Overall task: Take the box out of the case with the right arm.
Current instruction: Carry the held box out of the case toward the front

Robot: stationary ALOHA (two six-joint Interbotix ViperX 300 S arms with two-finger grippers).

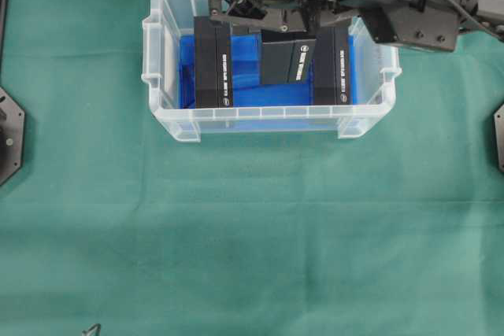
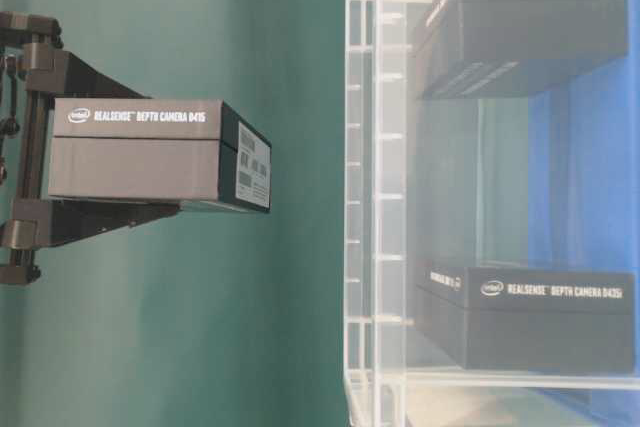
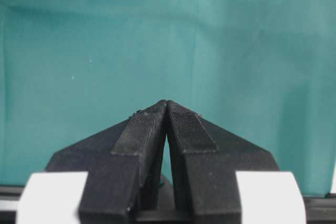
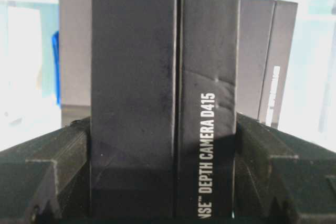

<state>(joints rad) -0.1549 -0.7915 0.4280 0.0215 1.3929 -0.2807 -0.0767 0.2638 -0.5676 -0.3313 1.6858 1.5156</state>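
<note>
The clear case (image 1: 268,120) with a blue floor stands at the back middle of the green cloth. My right gripper (image 1: 285,25) reaches over it from the right and is shut on the middle black box (image 1: 287,60), which is tilted and lifted. In the table-level view this box (image 2: 150,157) hangs clear of the case wall (image 2: 365,197), clamped between two black fingers (image 2: 90,212). In the right wrist view the box (image 4: 163,77) fills the gap between the jaws of the right gripper (image 4: 163,129). My left gripper (image 3: 166,106) is shut and empty over bare cloth.
Two more black boxes stay in the case, one at its left (image 1: 213,64) and one at its right (image 1: 332,68). Black arm bases sit at the left edge (image 1: 9,135) and the right edge (image 1: 498,135). Green cloth (image 1: 252,241) spreads in front of the case.
</note>
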